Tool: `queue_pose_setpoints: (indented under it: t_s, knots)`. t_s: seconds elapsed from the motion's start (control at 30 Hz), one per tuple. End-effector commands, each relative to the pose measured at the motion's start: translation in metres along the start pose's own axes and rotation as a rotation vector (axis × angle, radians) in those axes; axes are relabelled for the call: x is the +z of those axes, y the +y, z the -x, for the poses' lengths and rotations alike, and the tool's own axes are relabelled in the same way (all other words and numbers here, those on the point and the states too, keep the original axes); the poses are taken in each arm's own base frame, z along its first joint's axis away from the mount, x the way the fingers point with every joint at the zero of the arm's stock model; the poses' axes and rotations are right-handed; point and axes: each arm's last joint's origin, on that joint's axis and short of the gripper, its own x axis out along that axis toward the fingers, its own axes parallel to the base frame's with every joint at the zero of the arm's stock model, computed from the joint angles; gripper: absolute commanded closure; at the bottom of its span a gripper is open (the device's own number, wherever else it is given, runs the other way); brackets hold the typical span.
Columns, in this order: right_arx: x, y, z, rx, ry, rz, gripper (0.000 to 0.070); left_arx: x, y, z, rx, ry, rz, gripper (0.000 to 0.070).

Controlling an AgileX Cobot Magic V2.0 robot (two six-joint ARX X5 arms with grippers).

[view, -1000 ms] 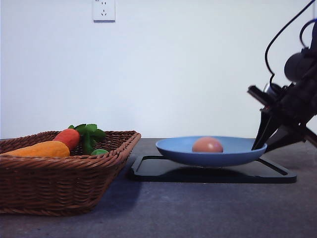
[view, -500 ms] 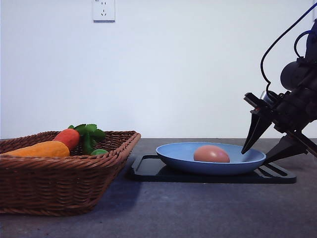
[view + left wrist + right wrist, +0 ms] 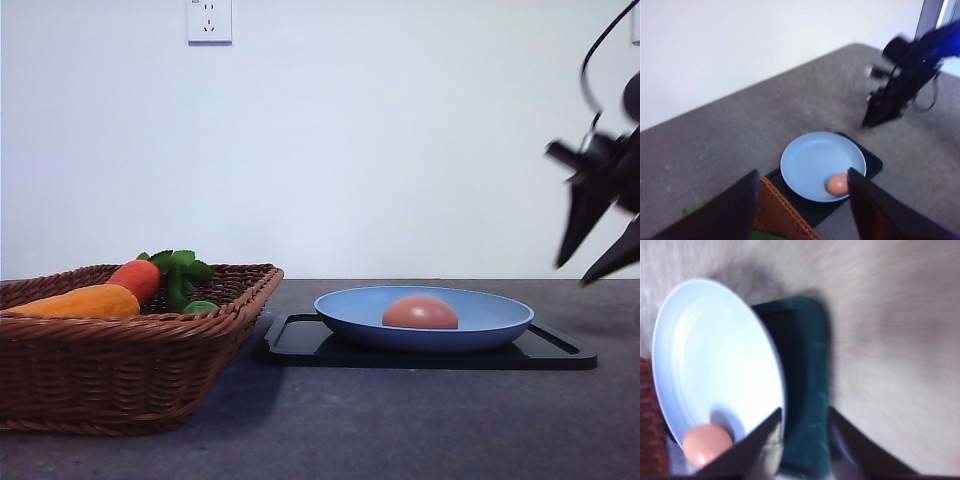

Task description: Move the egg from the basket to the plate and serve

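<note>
egg [image 3: 420, 312] lies in plate [image 3: 424, 318], off-centre — in the left wrist view it sits at about 5 o'clock of the plate, near the rim; low curved floor keeps it from rolling out. Plate sits on black tray [image 3: 555, 352], flat on the desk [image 3: 400, 430], so serving spot looks reached. Basket [image 3: 130, 345] at 9 o'clock of the plate in front view, just beside the tray, holding orange carrot [image 3: 80, 301], red vegetable [image 3: 137, 278] with green leaves. No egg visible in it.

Right tool [image 3: 600, 240] at 2 o'clock of the plate, up in the air, well apart from the rim, fingers spread, gripping nothing; blurred. Judged: transfer done, tool clear of plate so egg isn't knocked.

Left tool [image 3: 802, 210] high above the basket edge, fingers wide apart, empty.
</note>
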Motion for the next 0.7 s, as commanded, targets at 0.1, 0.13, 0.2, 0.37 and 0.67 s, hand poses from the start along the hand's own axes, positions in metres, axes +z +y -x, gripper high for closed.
queue_pose_setpoints:
  t_s: [0.1,0.13,0.2,0.37,0.67]
  knots:
    - [-0.013,0.020,0.034,-0.077,-0.032,0.115,0.0672,0.000,-0.002,-0.024,0.059,0.070,-0.029,0.0615]
    - [-0.018,0.026,0.042,-0.086,-0.047,0.130,0.0689,-0.002,-0.002,-0.031,0.078,0.099,-0.042,0.0664]
    - [-0.028,0.040,0.055,-0.089,-0.084,0.176,0.0700,-0.006,0.000,-0.045,0.108,0.160,-0.065,0.0700]
    - [-0.063,0.081,0.080,-0.124,-0.175,0.351,0.0700,-0.024,0.016,-0.078,0.203,0.331,-0.066,0.0700]
    - [-0.131,0.117,0.104,-0.196,-0.424,0.591,0.0700,-0.068,0.058,-0.091,0.364,0.390,0.076,0.0700]
